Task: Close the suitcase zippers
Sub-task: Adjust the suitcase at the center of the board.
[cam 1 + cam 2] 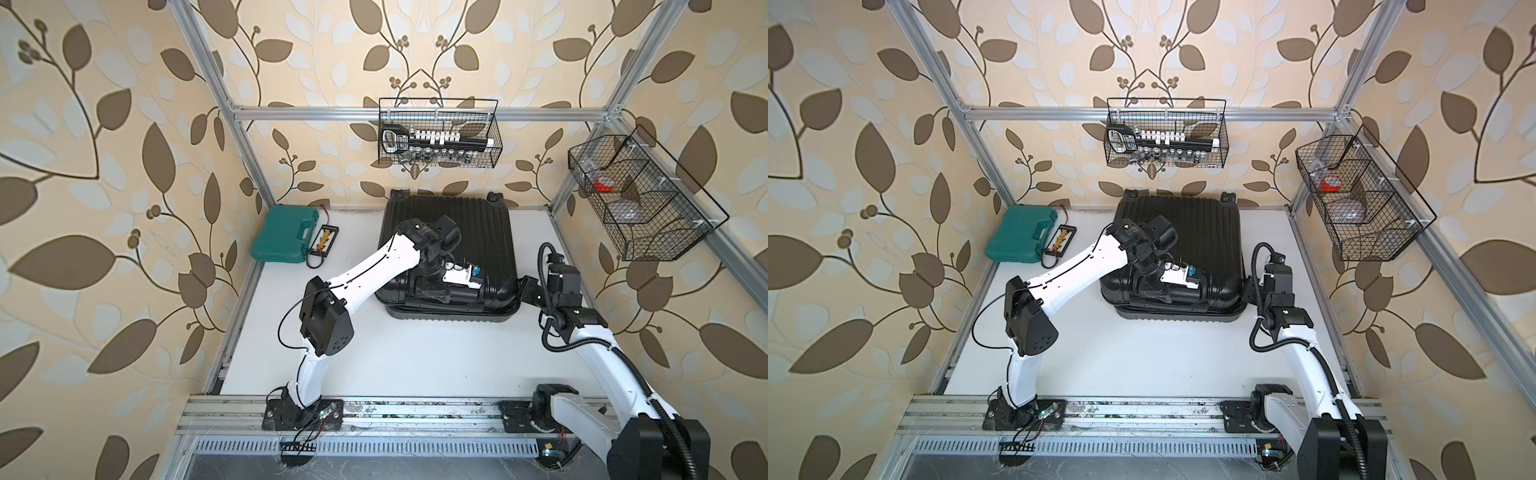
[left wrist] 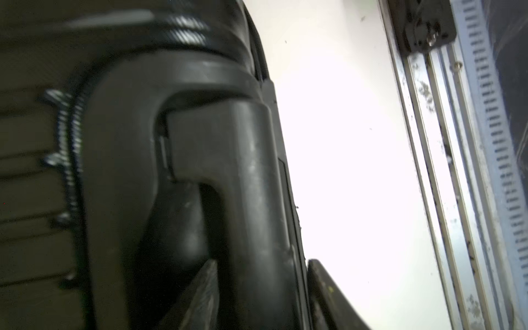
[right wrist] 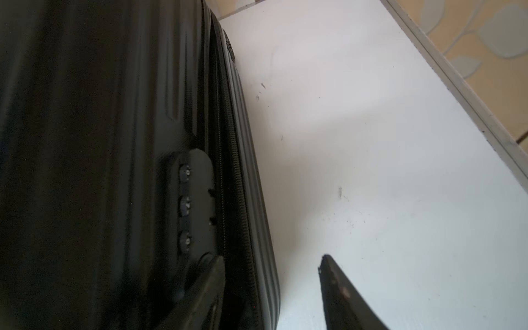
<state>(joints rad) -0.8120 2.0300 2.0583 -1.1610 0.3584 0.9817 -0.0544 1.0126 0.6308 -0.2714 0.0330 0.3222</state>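
The black ribbed suitcase [image 1: 449, 232] [image 1: 1183, 232] lies flat at the back middle of the white table. My left gripper [image 1: 434, 291] [image 1: 1158, 291] hangs over its near side. In the left wrist view the left gripper [image 2: 261, 264] stands open, its fingers on either side of the moulded handle [image 2: 245, 171]. My right gripper [image 1: 525, 286] [image 1: 1248, 289] is at the case's right near corner. In the right wrist view the right gripper [image 3: 271, 257] is open. One finger lies by the combination lock [image 3: 194, 203], the other over bare table. The zippers' track [image 3: 228, 171] runs between them. No pull can be made out.
A teal tool case [image 1: 284, 237] and a small board with a cable [image 1: 323, 241] lie at the back left. Wire baskets hang on the back wall [image 1: 438, 133] and the right frame [image 1: 640, 199]. An aluminium rail [image 1: 374, 411] carrying both arm bases bounds the table [image 1: 415, 357] in front.
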